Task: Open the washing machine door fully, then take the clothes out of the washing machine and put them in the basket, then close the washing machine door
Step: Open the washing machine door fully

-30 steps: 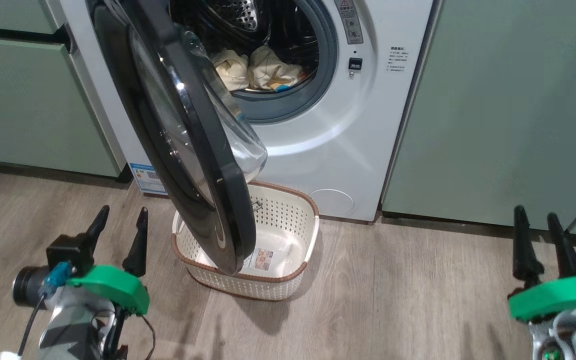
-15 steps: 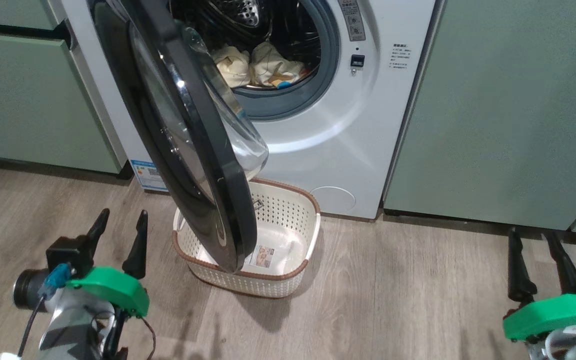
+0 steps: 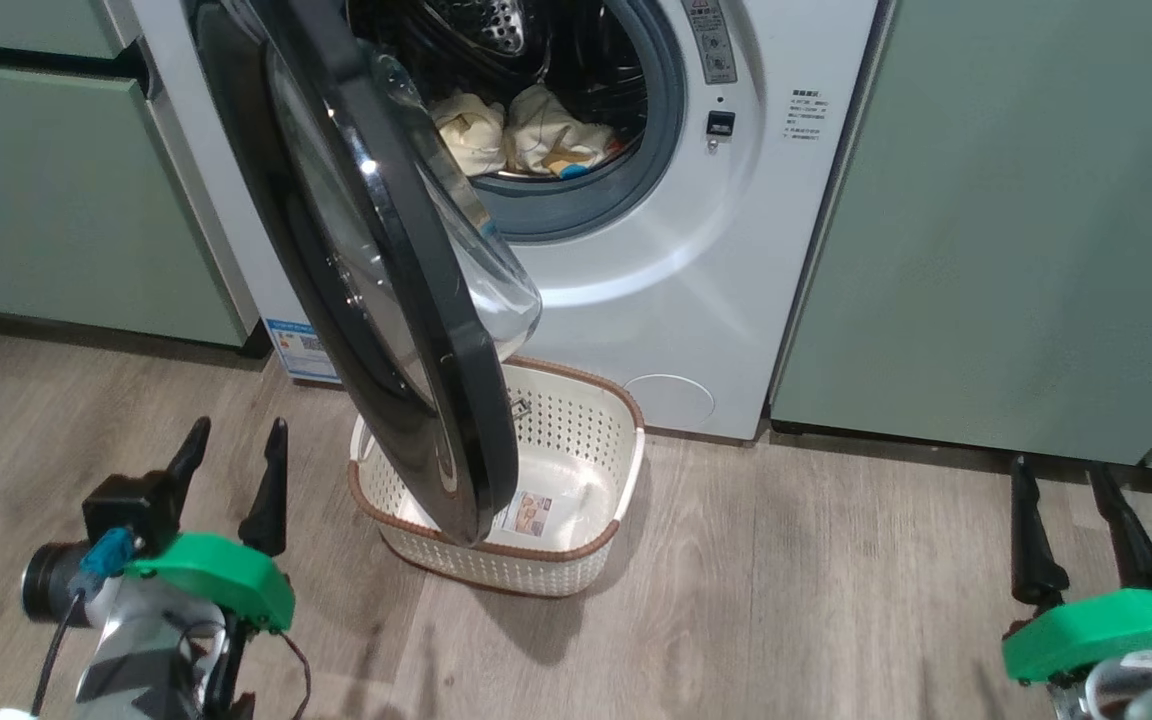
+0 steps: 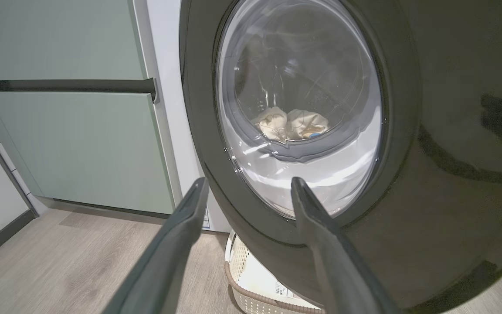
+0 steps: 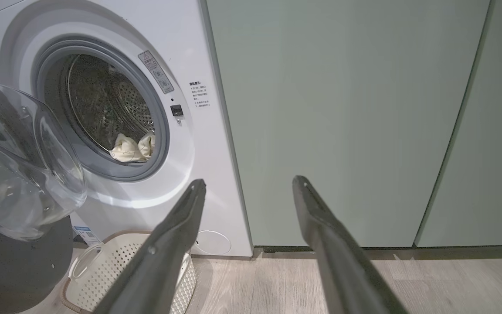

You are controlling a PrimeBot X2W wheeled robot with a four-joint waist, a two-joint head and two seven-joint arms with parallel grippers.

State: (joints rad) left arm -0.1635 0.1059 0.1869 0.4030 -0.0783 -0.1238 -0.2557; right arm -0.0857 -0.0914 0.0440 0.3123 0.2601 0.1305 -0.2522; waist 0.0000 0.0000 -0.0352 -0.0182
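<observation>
- Clothes (image 3: 526, 140) lie at the front of the drum (image 5: 103, 104) in the washing machine (image 3: 656, 300), far side; the basket (image 3: 636, 425) sits on the floor (image 3: 836, 600) just before it.
- The washing machine door (image 3: 396, 330) stands only partly open, its near edge hanging over the basket's left part.
- My left claw (image 3: 239, 428) and right claw (image 3: 1058, 466) both have fingers apart, gripping nothing, low and near.
- I judge the door comes first: catch its near rim with the left claw and swing it leftward in an arc, not straight.
- Keep fingers off the glass bowl (image 5: 20, 174).
</observation>
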